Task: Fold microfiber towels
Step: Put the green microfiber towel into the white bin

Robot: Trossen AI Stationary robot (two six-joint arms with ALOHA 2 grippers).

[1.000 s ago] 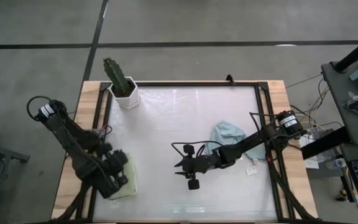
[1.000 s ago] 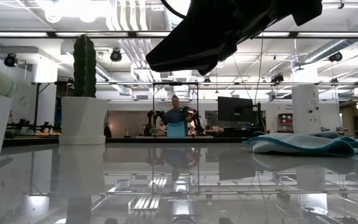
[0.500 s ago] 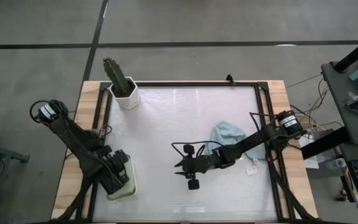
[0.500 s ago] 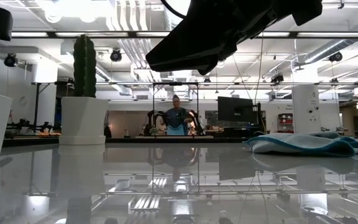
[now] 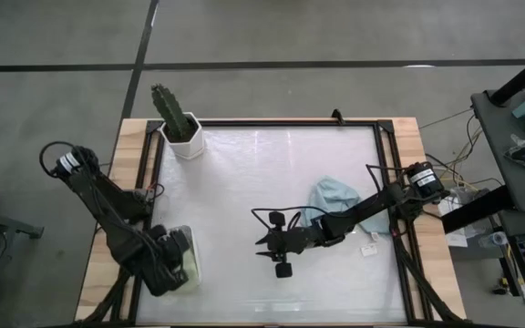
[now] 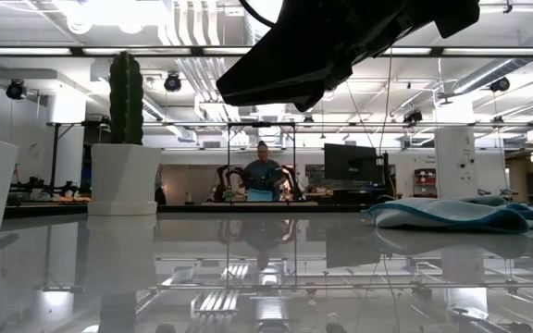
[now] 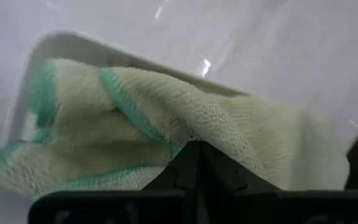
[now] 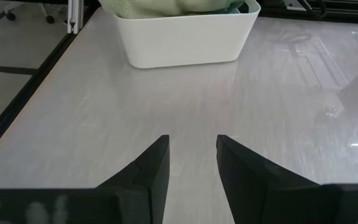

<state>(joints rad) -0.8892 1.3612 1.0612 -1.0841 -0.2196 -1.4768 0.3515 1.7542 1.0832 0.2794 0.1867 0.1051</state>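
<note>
From above, the left tool (image 5: 173, 264) sits right over the white tray (image 5: 191, 264) at the near left edge of the table (image 5: 272, 173), the arm covering most of what the tray holds, while the right tool (image 5: 279, 244) hovers over bare table near the middle with a crumpled pale blue towel (image 5: 334, 194) lying just behind its arm, towards the far right side. The potted cactus (image 5: 176, 117) stands well away from both, at the far left corner. At table height, the pale blue towel (image 6: 447, 214) lies low and flat on the glossy surface with a teal edge showing, and a dark arm body fills the top of the view; the tool tips cannot be made out here. The left wrist camera shows the sage green towel (image 7: 166, 130) bunched in the tray (image 7: 55, 46) directly under the left tool, whose fingers (image 7: 188, 165) meet in a closed point against the cloth; they seem to rest on it, though whether any fabric is pinched is hard to say. The right wrist camera shows the right tool (image 8: 192, 160) with its fingers parted and nothing between them, facing the tray (image 8: 185, 40) across open table. For the next fold, the pale blue towel lies behind the right tool, so the right arm is much the nearer; its long axis runs roughly from left to right.
</note>
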